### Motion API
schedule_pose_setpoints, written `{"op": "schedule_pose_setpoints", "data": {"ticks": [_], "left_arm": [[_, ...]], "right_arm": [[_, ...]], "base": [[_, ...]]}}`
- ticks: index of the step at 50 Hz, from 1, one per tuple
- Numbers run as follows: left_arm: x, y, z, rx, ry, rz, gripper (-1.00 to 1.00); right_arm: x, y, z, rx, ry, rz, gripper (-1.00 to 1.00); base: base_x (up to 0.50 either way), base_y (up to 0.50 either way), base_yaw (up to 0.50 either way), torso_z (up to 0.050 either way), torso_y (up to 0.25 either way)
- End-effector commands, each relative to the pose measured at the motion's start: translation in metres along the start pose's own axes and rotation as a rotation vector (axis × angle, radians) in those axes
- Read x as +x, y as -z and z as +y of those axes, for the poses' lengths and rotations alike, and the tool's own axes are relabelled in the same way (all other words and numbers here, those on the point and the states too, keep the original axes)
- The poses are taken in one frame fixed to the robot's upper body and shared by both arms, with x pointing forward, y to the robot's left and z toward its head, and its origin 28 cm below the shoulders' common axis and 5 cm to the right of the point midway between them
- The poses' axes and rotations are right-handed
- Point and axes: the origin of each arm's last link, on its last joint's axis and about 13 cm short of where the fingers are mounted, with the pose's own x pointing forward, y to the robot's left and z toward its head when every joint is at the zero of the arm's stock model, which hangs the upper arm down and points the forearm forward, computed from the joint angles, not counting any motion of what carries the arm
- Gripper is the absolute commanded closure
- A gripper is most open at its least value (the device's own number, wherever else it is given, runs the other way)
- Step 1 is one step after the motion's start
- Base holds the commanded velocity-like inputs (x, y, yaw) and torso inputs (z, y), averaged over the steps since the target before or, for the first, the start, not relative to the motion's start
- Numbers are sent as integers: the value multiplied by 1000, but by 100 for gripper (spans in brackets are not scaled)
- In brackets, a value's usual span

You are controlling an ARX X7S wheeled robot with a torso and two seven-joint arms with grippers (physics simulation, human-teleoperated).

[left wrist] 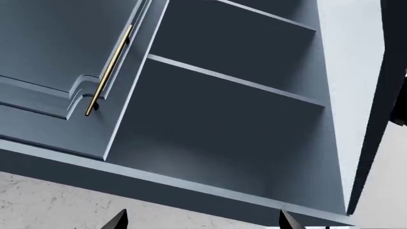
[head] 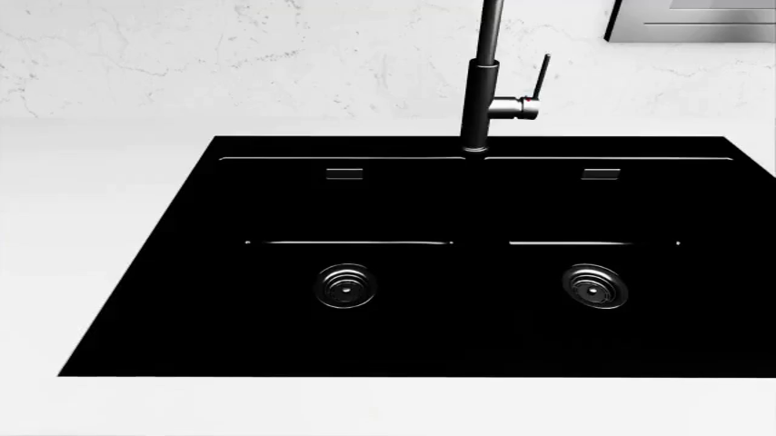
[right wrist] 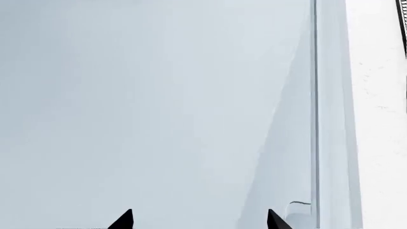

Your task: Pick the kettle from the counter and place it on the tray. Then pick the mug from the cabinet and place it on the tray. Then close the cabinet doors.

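A: Over the counter, from the head camera, only the black double sink and its tap show; neither arm is in sight.

B: Kettle, tray, mug?

A: None appears in any view. From the left wrist I see an open cabinet with bare shelves, one door with a brass handle, marbled wall below.

B: The grippers?

A: Just two dark fingertips of the left gripper, set apart with nothing between. Same for the right gripper, spread before a pale flat panel I can't identify.
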Motion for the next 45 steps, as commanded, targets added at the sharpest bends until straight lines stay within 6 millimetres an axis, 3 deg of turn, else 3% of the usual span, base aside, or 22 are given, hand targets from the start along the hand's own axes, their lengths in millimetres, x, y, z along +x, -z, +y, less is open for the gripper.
{"op": "schedule_pose_setpoints", "data": {"ticks": [1,13,28,45], "left_arm": [[-2,3,1,-3,-11,3,-100],[-4,6,1,1,-12,7,-100],[-4,8,3,-8,-18,13,-100],[-7,15,7,-7,-33,22,-100]], "right_arm": [[32,57,-8,-84,63,165,-100],[47,98,-5,-165,58,249,-100],[52,161,4,-423,61,421,-100],[55,212,5,-656,114,568,-100]], "base": [[0,0,0,0,0],[0,0,0,0,0],[3,0,0,0,0],[3,0,0,0,0]]}}
